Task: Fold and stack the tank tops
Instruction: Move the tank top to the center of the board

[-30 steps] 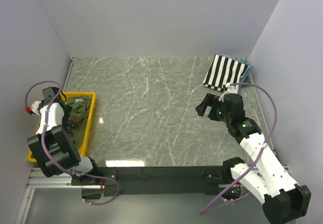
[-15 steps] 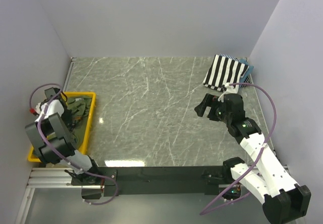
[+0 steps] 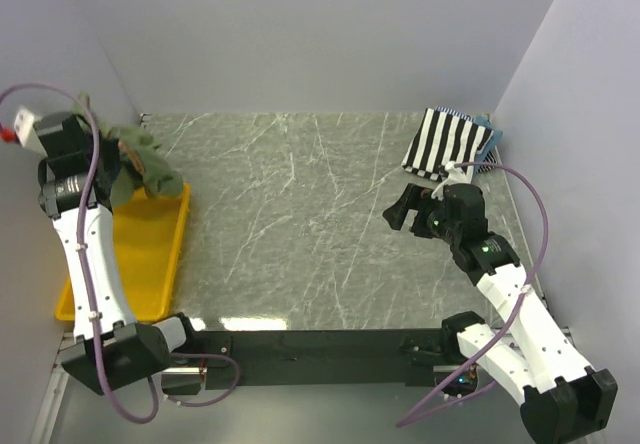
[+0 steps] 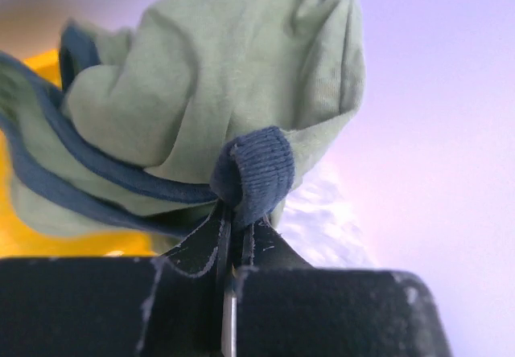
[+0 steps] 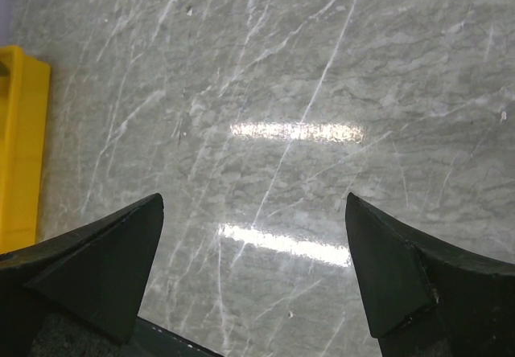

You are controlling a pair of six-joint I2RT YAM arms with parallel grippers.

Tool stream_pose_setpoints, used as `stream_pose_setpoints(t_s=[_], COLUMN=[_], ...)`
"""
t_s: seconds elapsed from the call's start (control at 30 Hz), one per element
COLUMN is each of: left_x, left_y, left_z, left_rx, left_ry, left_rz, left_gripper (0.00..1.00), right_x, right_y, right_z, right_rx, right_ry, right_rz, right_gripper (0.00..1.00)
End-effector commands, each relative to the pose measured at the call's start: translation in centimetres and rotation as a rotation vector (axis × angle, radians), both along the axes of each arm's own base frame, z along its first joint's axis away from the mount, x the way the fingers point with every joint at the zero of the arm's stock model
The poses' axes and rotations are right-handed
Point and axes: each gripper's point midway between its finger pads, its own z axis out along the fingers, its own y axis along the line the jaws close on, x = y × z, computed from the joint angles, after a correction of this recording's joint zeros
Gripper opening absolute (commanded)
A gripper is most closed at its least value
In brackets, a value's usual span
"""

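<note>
- At the far-left corner, over the far end of the yellow tray [image 3: 150,254], the olive-green tank top [image 3: 145,164] is held off the table [image 3: 300,224], bunched so that no long axis can be made out.
- Its navy trim [image 4: 253,172] is seen pinched between the clenched jaws of the left gripper [image 4: 233,232], and the cloth hangs from that single pinch.
- The striped tank top [image 3: 448,144] is laid folded at the far-right corner, well apart from the olive one.
- The right gripper [image 3: 405,209] is spread wide and empty, near the striped top, on its near side.
- For spreading, the olive top is judged to need carrying rightward to the table's middle; the left gripper, which holds it, is the nearer.
- Counted: more than two tank tops, one tray, two grippers.
</note>
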Motion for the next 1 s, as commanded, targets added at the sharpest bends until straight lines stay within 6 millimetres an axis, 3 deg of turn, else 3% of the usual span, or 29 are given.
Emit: stream_pose_setpoints(t_s=[0.0,0.03,0.07,0.1,0.13,0.2,0.23,0.4,0.43,0.5,0.53,0.57,0.67,0.7,0.73,0.77,0.87,0.97], left_x=[1.8,2.2,1.8,2.5,1.9,2.3,1.2,-0.7,-0.8,-1.6,-0.7,-0.5,2.4,3.4,4.8,5.6,6.5,6.3], left_y=[-4.7,-7.2,-8.7,-10.1,-13.3,-16.2,-19.1,-24.7,-26.5,-27.6,-28.2,-28.2,-26.5,-26.8,-25.5,-25.5,-25.9,-26.3], left_z=[10.0,11.3,15.4,16.4,19.5,20.9,22.9,22.9,21.1,20.3,17.1,15.8,9.5,7.2,4.4,2.6,-0.4,-1.1], left_rx=[0.104,0.121,0.157,0.166,0.185,0.187,0.192,0.164,0.143,0.128,0.122,0.117,0.132,0.101,0.058,0.024,-0.012,-0.029], left_ry=[-0.214,-0.224,-0.303,-0.314,-0.379,-0.400,-0.446,-0.472,-0.440,-0.456,-0.390,-0.363,-0.209,-0.166,-0.123,-0.094,-0.064,-0.053], left_rz=[-0.191,-0.261,-0.296,-0.339,-0.431,-0.521,-0.600,-0.747,-0.798,-0.841,-0.855,-0.855,-0.775,-0.811,-0.794,-0.815,-0.850,-0.870], left_gripper=[0.01,0.01,0.01,0.01,0.01,0.01,0.01,0.01,0.01,0.01,0.00,0.05,0.31,0.53,0.60,0.66,0.74,0.73], right_x=[0.9,0.9,1.0,1.0,1.0,1.1,1.1,1.0,0.9,0.9,0.8,0.9,1.3,1.4,1.5,1.8,2.0,2.0], right_y=[0.7,0.7,0.7,0.7,0.6,0.6,0.6,0.9,0.9,1.0,0.9,1.0,1.1,1.1,1.4,1.4,1.9,2.8], right_z=[4.1,4.4,4.8,4.9,5.3,5.7,6.2,7.7,8.0,8.4,8.3,8.4,7.5,7.1,6.2,5.9,3.8,1.4], right_rx=[0.034,0.037,0.040,0.043,0.047,0.050,0.057,0.102,0.110,0.124,0.127,0.131,0.134,0.133,0.132,0.132,0.123,0.117], right_ry=[-0.106,-0.114,-0.122,-0.126,-0.136,-0.147,-0.160,-0.211,-0.224,-0.249,-0.253,-0.262,-0.247,-0.240,-0.217,-0.217,-0.188,-0.144], right_rz=[0.023,0.025,0.021,0.017,0.012,0.006,0.004,0.008,0.008,0.009,0.005,0.003,0.000,-0.003,0.004,0.003,0.020,0.053], right_gripper=[1.00,1.00,1.00,1.00,1.00,1.00,1.00,1.00,1.00,1.00,1.00,1.00,1.00,1.00,1.00,1.00,1.00,1.00])
